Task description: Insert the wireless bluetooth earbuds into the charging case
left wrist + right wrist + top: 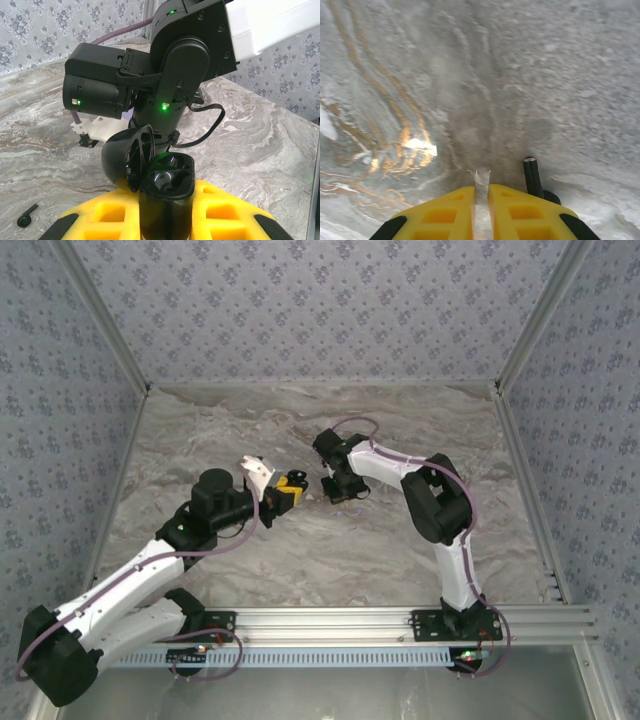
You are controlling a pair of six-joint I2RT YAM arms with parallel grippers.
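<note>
Grey-veined marble tabletop [300,560] fills the floor of a cell walled in blue floral wallpaper [300,310], and we see both arms reaching toward its middle.

Our left gripper [165,212] clamps its yellow fingers around the black charging case [167,185] and holds it upright off the table. The case's lid [125,155] is flipped open to one side, and both wells look empty.

Our right gripper [481,200] points down at the marble with its yellow fingers drawn almost together. Only a thin slit separates them, and we can make out nothing pinched there. A black earbud [532,176] lies just beside the outer face of one finger, outside the grip. In the left wrist view, another black earbud [27,215] rests on the table, well apart from the case. We take it for the mate of the first, though we cannot be sure.

We judge the step in hand to be the pickup of the first earbud, with no insertion made so far. The next move calls for the right fingers to spread, shift sideways over the bud and close on its stem. The bud then has to be carried to the case and lined up with a well, stem downward.

We read no brand, label or lettering on the case or the arms. The only marks are small green lights [164,106] on the right arm's wrist.
</note>
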